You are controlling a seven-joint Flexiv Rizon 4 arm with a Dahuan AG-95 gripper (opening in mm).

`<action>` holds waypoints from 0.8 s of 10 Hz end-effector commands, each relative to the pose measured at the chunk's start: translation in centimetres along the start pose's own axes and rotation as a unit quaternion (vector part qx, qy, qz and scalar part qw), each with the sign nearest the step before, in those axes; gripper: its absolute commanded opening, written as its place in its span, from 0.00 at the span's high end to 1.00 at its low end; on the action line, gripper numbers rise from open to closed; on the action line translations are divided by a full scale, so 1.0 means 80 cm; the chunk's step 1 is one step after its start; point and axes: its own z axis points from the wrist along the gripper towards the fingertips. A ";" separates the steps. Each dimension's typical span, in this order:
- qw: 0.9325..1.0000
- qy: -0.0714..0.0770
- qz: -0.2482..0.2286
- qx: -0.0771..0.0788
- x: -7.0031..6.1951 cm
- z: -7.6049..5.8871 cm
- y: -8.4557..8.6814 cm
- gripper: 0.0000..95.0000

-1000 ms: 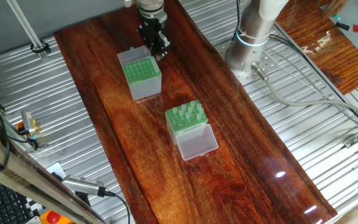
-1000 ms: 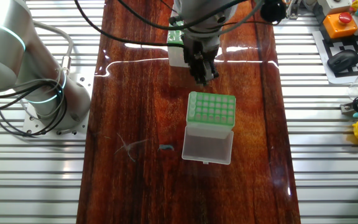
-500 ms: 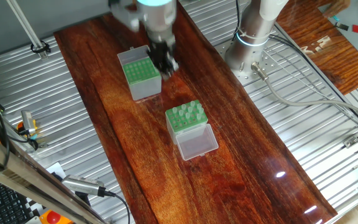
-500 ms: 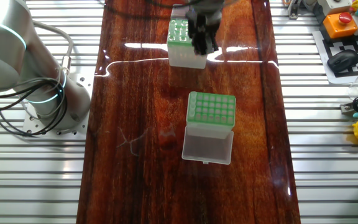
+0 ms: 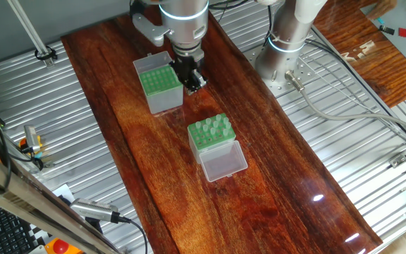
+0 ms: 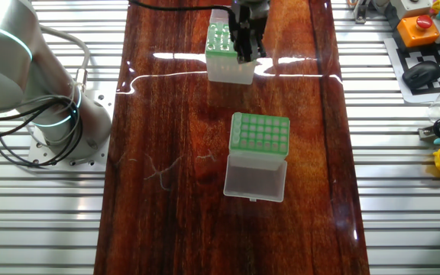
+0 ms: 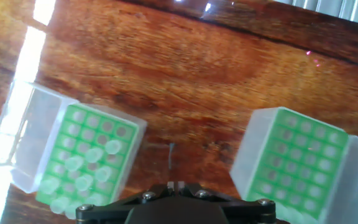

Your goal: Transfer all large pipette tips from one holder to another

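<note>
Clear lid [image 5: 224,162]: nearest in one fixed view, lying open and flat on the counter [image 5: 154,162], still hinged to its box.
Source holder [image 5: 200,139]: whitish box with a green rack, just behind that lid.
Large pipette tips [image 5: 213,125]: standing upright in that rack, clustered on one part of it.
Handling: probably very light, thin-walled and slick. Pinch one by its wide collar above the rack and lift it straight up.
Gripper [image 5: 194,79]: just beside the grey holder, between the two boxes. The fingertips look closed, with no tip between them.
Grey holder [image 5: 164,99]: farther back, its rack holes looking unfilled except for a row of tips along one edge.
Writing: none readable anywhere.
</note>
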 end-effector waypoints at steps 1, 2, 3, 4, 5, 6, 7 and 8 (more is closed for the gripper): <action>0.997 -0.015 0.069 -0.016 -0.025 0.022 0.038 0.60; 0.996 -0.016 0.086 -0.010 -0.029 0.025 0.043 0.60; 0.995 -0.016 0.095 -0.012 -0.028 0.023 0.040 0.60; 0.995 -0.015 0.096 -0.012 -0.028 0.023 0.040 0.60; 0.995 -0.015 0.093 -0.015 -0.028 0.023 0.040 0.60; 0.996 -0.015 0.091 -0.017 -0.028 0.023 0.040 0.60; 0.995 -0.016 0.093 -0.020 -0.028 0.023 0.040 0.60; 0.993 -0.016 0.112 -0.027 -0.036 0.029 0.050 0.60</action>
